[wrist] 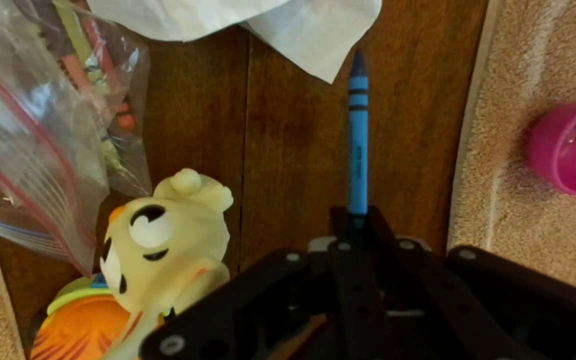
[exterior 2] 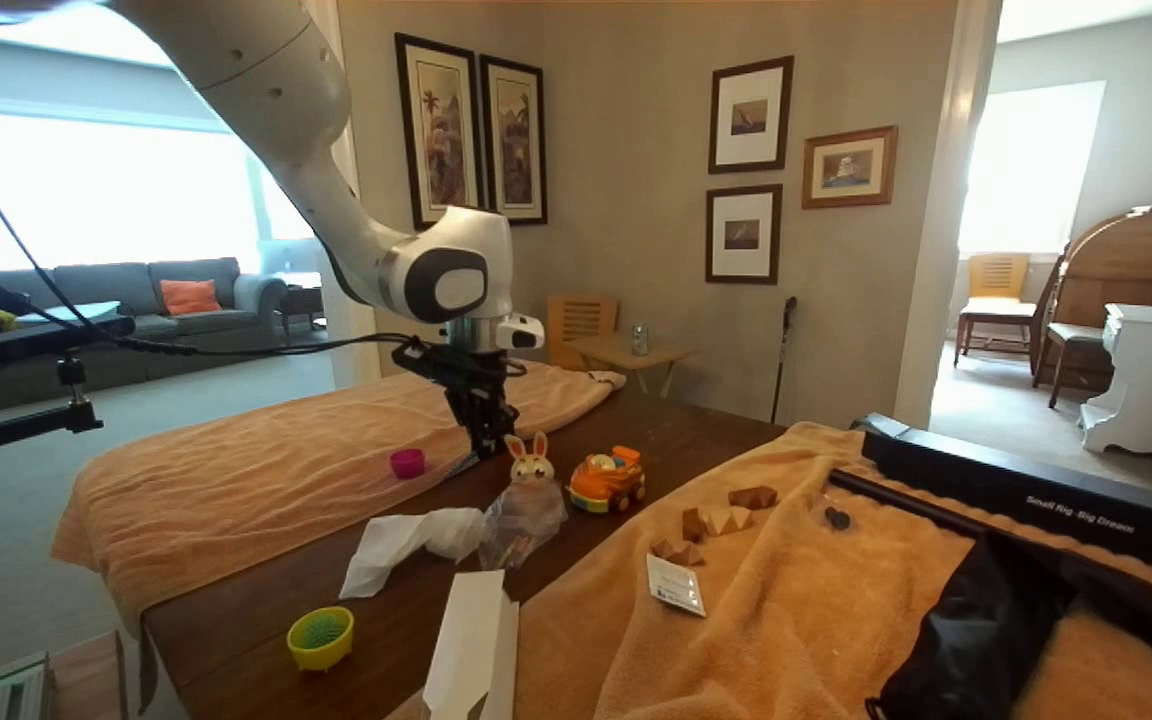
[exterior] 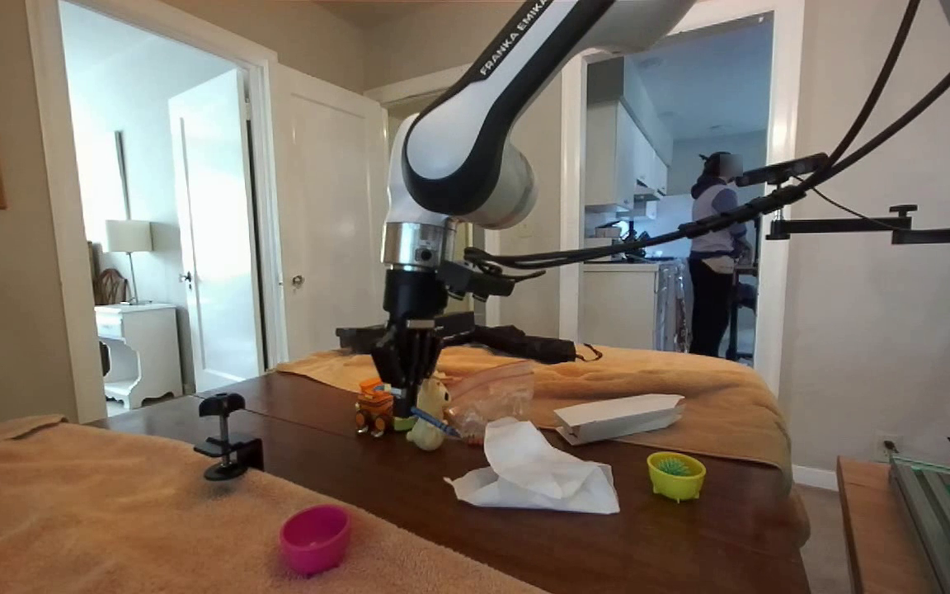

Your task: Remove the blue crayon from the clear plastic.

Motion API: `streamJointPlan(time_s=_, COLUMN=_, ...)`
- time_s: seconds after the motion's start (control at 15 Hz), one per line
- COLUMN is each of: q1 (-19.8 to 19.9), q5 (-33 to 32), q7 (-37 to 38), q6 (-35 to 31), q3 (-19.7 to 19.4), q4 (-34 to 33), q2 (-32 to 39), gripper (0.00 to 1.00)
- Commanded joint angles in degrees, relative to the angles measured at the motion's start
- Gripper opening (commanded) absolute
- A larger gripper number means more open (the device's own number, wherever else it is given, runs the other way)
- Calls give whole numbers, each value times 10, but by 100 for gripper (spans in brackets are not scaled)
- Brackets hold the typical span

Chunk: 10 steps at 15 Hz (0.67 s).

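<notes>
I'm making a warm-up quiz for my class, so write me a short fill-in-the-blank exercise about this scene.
The crayon gripped by the claw is ____ in color.
Its tip points ____ the claw.
The toy car by the rabbit is mainly ____.
In the wrist view, the pink cup sits at the picture's ____ edge.
Missing words: blue; away from; orange; right.

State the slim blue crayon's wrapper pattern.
The crayon has two dark bands near its tip, clearest in the wrist view.
</notes>
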State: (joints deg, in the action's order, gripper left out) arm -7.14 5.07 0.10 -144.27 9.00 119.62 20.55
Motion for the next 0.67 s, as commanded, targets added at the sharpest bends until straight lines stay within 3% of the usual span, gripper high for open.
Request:
streamJointPlan(time_s=0.0, q1=-7, q5=-18, q7=-1, q6=-9, q3=-10, q4=-16, q2=27, gripper=2)
streamJointPlan(time_s=0.6, q1=-13, q5=-23, q7=5, q6=-29, q3=-14, q4=-49, q2=67, gripper=2)
